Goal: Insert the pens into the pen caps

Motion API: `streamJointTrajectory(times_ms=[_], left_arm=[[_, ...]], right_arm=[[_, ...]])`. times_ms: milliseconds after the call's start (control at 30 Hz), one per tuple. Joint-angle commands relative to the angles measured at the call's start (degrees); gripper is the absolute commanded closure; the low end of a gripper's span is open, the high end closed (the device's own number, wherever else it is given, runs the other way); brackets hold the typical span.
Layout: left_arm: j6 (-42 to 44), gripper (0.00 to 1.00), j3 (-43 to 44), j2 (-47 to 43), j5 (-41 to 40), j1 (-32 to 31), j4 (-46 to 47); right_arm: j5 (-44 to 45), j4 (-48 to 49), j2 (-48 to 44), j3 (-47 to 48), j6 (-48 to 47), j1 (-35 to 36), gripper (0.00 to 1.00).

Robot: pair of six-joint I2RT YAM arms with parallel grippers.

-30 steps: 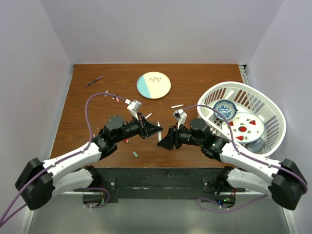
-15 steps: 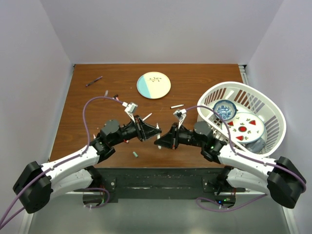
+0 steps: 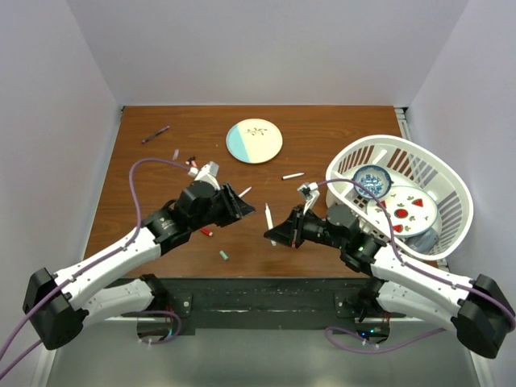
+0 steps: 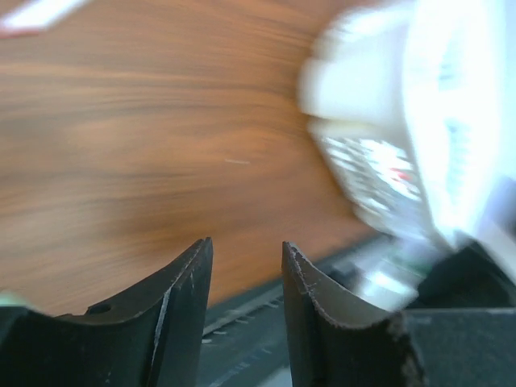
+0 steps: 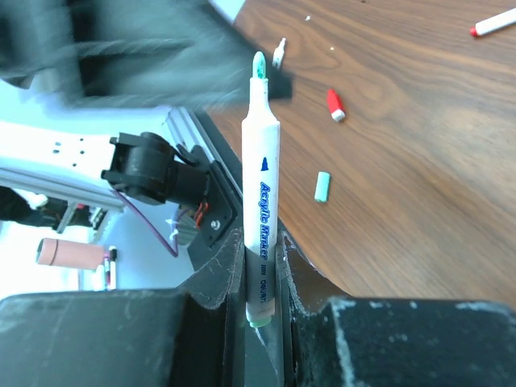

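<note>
pen [image 5: 262, 185] | clamped btwn R fingers [image 5: 305, 278], green tip out | L fingers [image 4: 181, 306] apart

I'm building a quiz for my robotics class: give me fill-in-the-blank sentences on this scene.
The right gripper is shut on a pen whose bare tip is ____. The left gripper holds ____. The white basket stands on the robot's ____ side.
Missing: green; nothing; right.
</note>
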Motion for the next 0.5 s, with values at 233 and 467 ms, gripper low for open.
streamJointTrajectory(times_ms=[233, 467], left_arm=[[-7.53, 0.39, -3.91, -6.96, -5.11, 2.36, -16.74], [-28.96, 0.35, -6.10, -15.67, -15.14, 2.36, -36.34]], right_arm=[[4.61, -6.66, -5.33, 1.19, -4.57, 0.13, 1.00], [5.76, -7.81, -5.86, 0.93, -4.66, 0.13, 1.00]])
